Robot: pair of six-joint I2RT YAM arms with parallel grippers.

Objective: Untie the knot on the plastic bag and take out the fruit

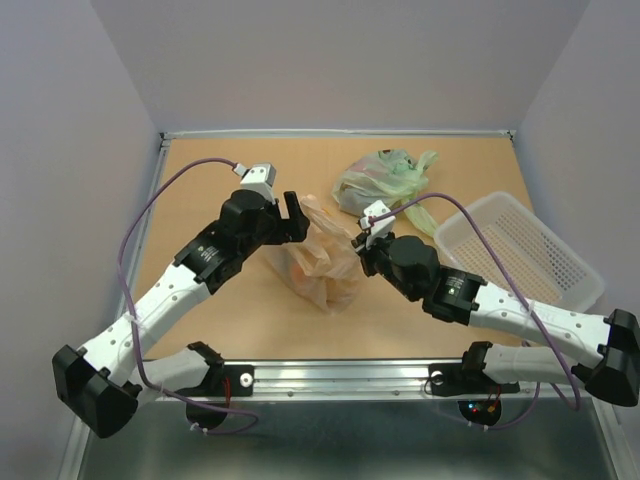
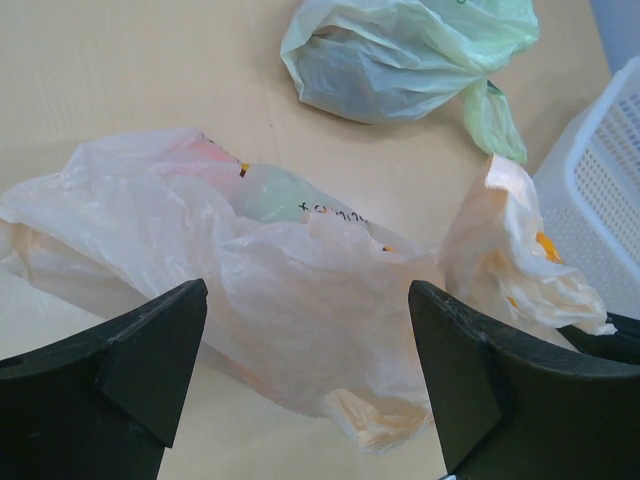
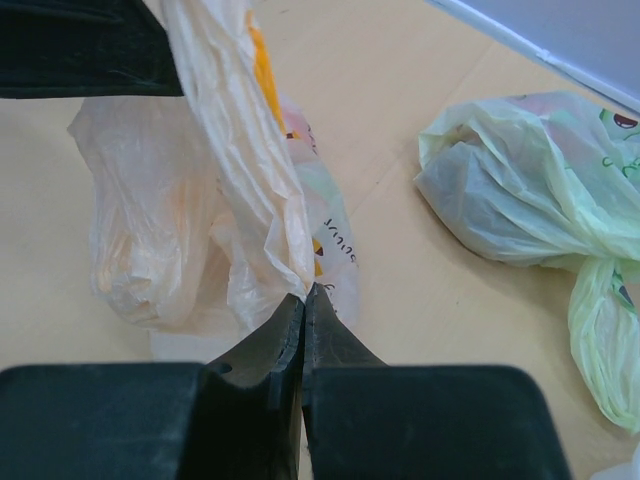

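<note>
The peach-orange plastic bag (image 1: 325, 268) lies crumpled at mid-table. Fruit shows through it, a pale green one (image 2: 283, 192) and orange ones (image 1: 300, 264). My right gripper (image 1: 362, 243) is shut on a pinched, twisted strip of the bag's top (image 3: 262, 160) and holds it up off the table; its closed tips show in the right wrist view (image 3: 305, 292). Whether the knot is still tied there I cannot tell. My left gripper (image 1: 293, 217) is open and empty just above the bag's left side, with the bag (image 2: 250, 270) between and beyond its fingers (image 2: 150, 350).
A pale green tied bag (image 1: 383, 180) lies behind the orange bag; it also shows in the wrist views (image 2: 400, 55) (image 3: 520, 190). A white mesh basket (image 1: 525, 250) stands at the right. Walls close the back and both sides.
</note>
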